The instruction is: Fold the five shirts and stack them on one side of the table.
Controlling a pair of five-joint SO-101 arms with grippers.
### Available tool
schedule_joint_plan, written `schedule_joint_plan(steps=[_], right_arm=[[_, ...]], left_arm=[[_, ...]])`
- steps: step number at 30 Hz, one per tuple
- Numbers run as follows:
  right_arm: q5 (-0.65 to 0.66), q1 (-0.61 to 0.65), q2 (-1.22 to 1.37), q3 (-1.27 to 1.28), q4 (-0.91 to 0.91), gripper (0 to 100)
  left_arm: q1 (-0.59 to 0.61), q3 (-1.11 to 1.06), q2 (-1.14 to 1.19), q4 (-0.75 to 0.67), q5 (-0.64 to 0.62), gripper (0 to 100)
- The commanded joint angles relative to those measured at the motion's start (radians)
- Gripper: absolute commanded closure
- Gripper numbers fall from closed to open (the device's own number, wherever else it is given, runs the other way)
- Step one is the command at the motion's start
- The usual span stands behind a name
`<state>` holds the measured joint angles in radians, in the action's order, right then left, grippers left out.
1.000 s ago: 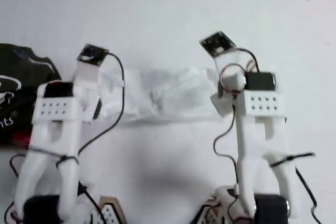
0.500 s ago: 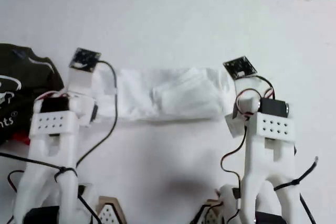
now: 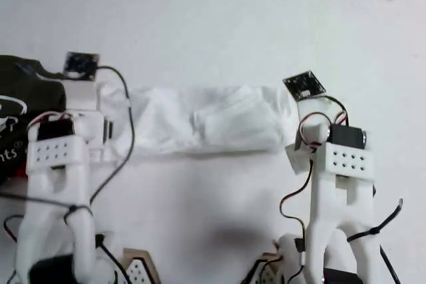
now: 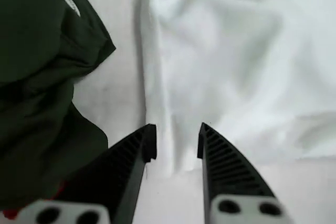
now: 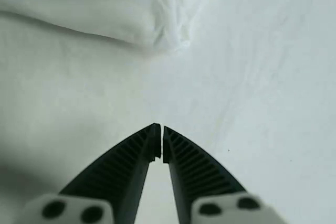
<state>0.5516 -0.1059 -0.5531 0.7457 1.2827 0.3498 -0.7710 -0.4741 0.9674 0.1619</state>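
A white shirt (image 3: 206, 128) lies folded into a long strip across the middle of the table. My left gripper (image 4: 175, 140) is open, its fingers (image 4: 137, 153) straddling the edge of the white shirt (image 4: 220, 66) at its left end. A black shirt (image 3: 20, 118) lies bunched at the table's left edge; in the left wrist view this black shirt (image 4: 37, 77) is close beside the gripper. My right gripper (image 5: 159, 129) is shut on nothing, over bare table just off the right end of the white shirt (image 5: 94, 9).
The table (image 3: 213, 31) is covered in white cloth. Both arm bases stand at the near edge, with cables (image 3: 126, 144) hanging from the arms. Open surface stretches behind the white shirt and to the far right.
The left arm has shifted left to the white shirt's left end, nearer the black shirt. The right arm pulled back off the shirt's right end a second ago and has since kept still.
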Motion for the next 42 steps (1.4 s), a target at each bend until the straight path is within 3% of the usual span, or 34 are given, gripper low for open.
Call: schedule_joint_plan(steps=[1, 8, 18, 25, 30, 42], right_arm=[[-0.005, -0.008, -0.035, -0.002, 0.008, 98.1], [-0.005, -0.008, -0.036, -0.002, 0.015, 98.1], [-0.005, -0.010, -0.036, -0.002, 0.015, 98.1], [-0.005, -0.008, -0.036, -0.003, 0.015, 98.1], [-0.005, -0.013, -0.036, -0.003, 0.016, 98.1], [0.043, -0.015, -0.036, -0.003, 0.035, 98.1]], left_arm=[[0.051, 0.142, 0.140, 0.017, -0.104, 85], [0.064, 0.458, 0.505, 0.158, -0.123, 81], [0.051, 0.647, 0.781, 0.203, -0.157, 81], [-0.061, 0.771, 0.930, 0.347, -0.160, 81], [-0.163, 0.823, 0.964, 0.394, -0.160, 81], [-0.100, 0.823, 0.933, 0.407, -0.152, 81]])
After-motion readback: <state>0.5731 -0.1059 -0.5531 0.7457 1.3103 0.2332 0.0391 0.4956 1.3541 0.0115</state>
